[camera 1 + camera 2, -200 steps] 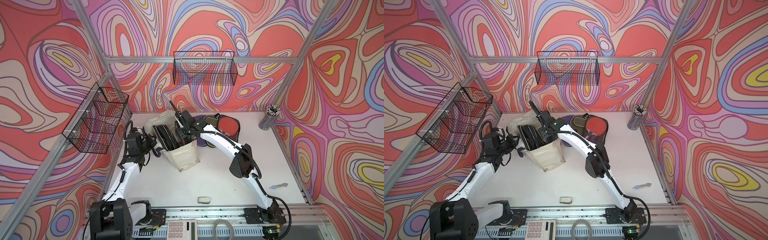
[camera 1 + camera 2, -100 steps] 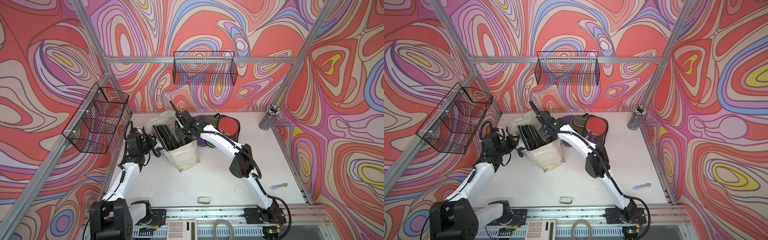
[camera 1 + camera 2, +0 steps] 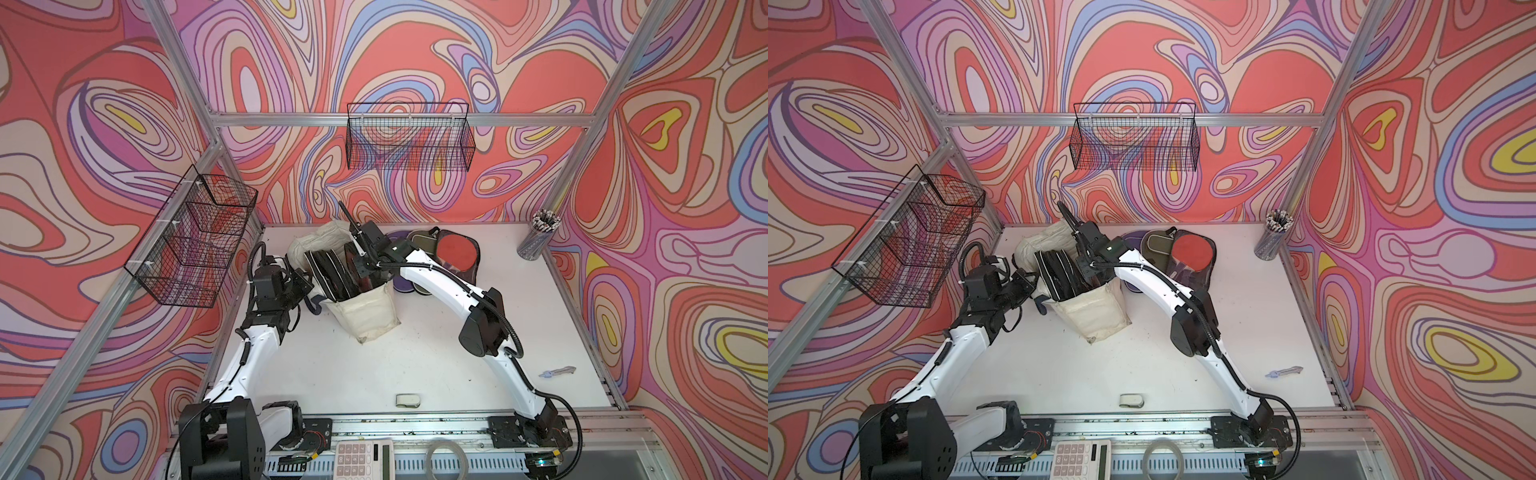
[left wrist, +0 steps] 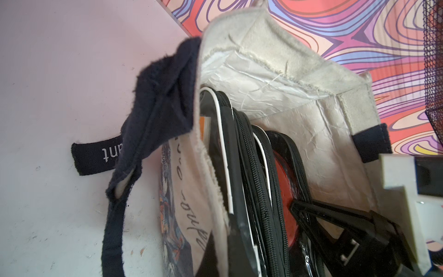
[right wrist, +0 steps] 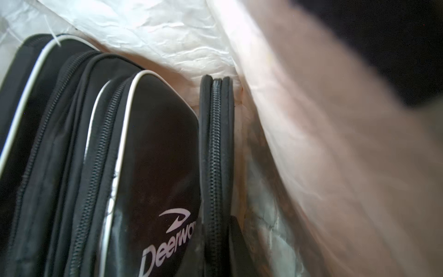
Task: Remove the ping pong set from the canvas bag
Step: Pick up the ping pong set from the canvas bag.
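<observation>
Top views, near to far: calculator (image 3: 363, 457) at 6 o'clock on the front rail, small white lump (image 3: 408, 400) just past it on the table (image 3: 436, 353). Both arms reach to abt 11 o'clock, where the canvas bag (image 3: 368, 318) stands open, mouth up.

At the bag's 9 o'clock side, by the navy strap (image 4: 153, 115), sits the left gripper (image 3: 306, 286). Its fingers are closed tight, but on what I can't tell: strap or rim, prob.

Down inside the mouth, at the bag's 2 o'clock side, is the right gripper (image 4: 296, 206). Its fingers are narrow, pinched on the edge of a thin zipped case (image 5: 215, 144). Two fatter black cases (image 5: 148, 156) stand packed beside it, also in the bag.

Further back, 12–1 o'clock, a red paddle (image 3: 457, 254) lies on other cases (image 3: 422, 243), outside the bag. Pen cup (image 3: 540, 239) at the 2 o'clock corner.

Step, IMO: grip made, lift not begun. Next: pull straight up w/ the left side steadying the bag, so the case clears the rim w/o dragging bag or neighbours.
</observation>
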`<action>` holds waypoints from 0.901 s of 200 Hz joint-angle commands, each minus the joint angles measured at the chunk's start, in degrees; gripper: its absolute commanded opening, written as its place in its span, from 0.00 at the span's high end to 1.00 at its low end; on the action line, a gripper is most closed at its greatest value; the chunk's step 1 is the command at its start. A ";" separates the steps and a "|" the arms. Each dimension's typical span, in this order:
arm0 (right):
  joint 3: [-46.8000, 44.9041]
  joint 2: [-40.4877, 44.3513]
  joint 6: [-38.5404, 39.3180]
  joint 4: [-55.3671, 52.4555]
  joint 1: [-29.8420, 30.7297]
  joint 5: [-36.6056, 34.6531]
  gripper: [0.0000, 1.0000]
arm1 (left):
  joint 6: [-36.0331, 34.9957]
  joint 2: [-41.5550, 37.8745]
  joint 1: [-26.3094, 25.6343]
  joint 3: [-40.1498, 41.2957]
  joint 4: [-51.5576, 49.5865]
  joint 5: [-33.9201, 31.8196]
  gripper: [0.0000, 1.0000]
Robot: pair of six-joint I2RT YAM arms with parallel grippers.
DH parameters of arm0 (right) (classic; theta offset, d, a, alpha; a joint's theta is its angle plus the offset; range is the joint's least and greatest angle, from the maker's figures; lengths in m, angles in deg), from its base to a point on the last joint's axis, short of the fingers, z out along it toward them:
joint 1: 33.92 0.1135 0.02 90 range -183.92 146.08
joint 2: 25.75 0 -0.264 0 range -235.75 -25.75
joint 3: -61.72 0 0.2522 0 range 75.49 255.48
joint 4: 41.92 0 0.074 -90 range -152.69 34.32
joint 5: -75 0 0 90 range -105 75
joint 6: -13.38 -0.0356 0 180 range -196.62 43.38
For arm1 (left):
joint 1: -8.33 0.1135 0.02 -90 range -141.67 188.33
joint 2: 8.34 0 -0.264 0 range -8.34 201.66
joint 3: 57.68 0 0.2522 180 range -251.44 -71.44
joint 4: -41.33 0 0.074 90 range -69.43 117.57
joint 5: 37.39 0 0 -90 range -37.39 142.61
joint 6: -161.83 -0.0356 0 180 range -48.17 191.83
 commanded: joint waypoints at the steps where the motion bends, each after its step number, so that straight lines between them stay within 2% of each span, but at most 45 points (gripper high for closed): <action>1: 3.71 4.20 0.55 0.35 -0.24 -0.62 1.00 | 0.27 -1.11 0.43 0.41 0.80 -0.26 1.00; 180: 3.22 17.39 -1.99 10.65 -0.43 -0.13 1.00 | 0.36 -0.15 0.41 0.32 1.22 0.63 1.00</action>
